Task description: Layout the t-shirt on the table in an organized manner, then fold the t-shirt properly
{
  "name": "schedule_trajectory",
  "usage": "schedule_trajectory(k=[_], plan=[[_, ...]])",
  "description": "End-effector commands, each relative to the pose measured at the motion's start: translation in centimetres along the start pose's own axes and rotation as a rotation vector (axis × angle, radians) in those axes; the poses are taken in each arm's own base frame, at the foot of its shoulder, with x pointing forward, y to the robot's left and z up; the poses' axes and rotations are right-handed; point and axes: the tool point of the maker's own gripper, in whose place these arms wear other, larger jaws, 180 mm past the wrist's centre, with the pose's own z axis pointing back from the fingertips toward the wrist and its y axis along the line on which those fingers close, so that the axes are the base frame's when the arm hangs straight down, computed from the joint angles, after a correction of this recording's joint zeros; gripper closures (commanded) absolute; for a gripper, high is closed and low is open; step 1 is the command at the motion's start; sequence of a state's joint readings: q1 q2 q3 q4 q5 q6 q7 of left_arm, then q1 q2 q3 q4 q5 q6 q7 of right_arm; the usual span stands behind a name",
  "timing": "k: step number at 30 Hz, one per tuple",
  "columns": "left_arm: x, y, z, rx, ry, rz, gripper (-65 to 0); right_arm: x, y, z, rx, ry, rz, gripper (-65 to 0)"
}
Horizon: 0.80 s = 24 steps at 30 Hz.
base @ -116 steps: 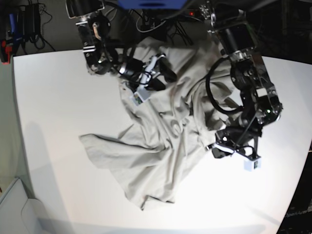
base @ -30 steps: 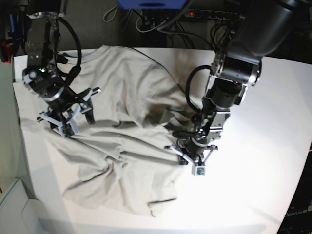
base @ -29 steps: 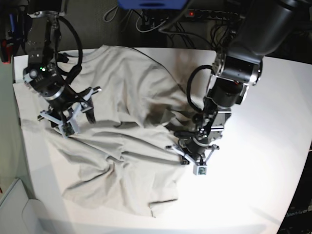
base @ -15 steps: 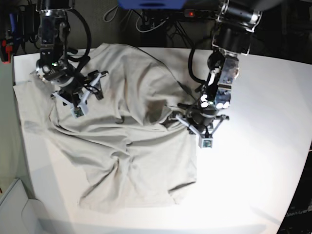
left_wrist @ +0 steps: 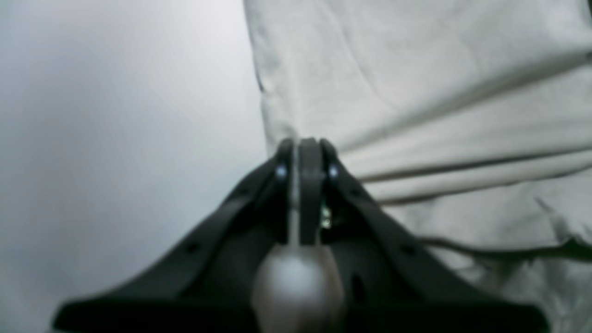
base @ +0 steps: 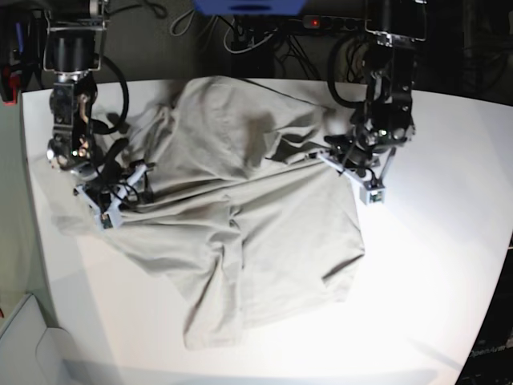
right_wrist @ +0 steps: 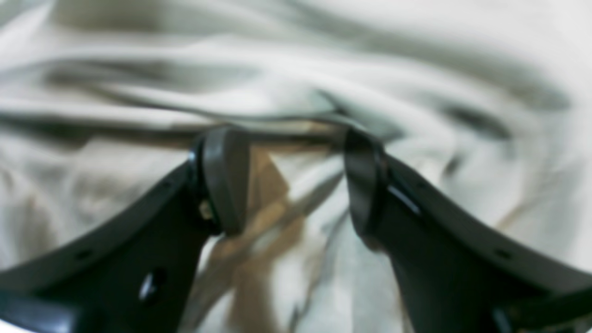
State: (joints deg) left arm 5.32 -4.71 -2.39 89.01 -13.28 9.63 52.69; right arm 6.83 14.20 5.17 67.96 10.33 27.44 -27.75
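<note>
The pale grey-beige t-shirt lies wrinkled across the middle of the white table, with long creases running across it. My left gripper is at the shirt's back left edge. In the left wrist view this gripper is shut, pinching the t-shirt at its border, with bare table to the left. My right gripper rests on the shirt's right side. The right wrist view shows that gripper open, its fingers wide apart over bunched t-shirt cloth.
Cables and a power strip lie beyond the table's back edge. A white bin stands off the front right corner. The table's right edge runs close to my right arm.
My left gripper has moved back and to the left, dragging the shirt's edge with it and spreading the cloth. My right gripper went back, then returned forward on the shirt's right side.
</note>
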Motion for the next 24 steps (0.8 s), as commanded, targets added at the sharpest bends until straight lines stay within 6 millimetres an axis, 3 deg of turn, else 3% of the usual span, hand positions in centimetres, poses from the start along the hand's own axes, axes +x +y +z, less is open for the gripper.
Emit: schedule_trajectory(k=[1,6,11,17,24], plan=[[-1.9,1.3,0.4,0.042,0.07,0.013,-3.9,-1.9,-2.2,-0.1,-0.056,0.104,0.013,-33.9],[-4.2,4.2,2.5,0.089,0.084,0.032,-3.9,0.2,-6.4,-1.7,-0.098,0.085,-0.037,-33.9],[-4.7,5.8,5.5,0.119,0.038,0.053,-3.9,2.9,-8.7,-2.6,-0.12,0.044,-0.068,-34.1],[-1.9,4.4,8.3,0.086,-0.075,0.036,-3.9,4.9,-7.2,-3.7,-0.085,0.047,0.026,-34.0],[2.6,1.5,8.7,-0.014,-0.183,0.086,-3.9,5.3,-7.4,-3.6,-0.088,0.047,0.026,-34.0]])
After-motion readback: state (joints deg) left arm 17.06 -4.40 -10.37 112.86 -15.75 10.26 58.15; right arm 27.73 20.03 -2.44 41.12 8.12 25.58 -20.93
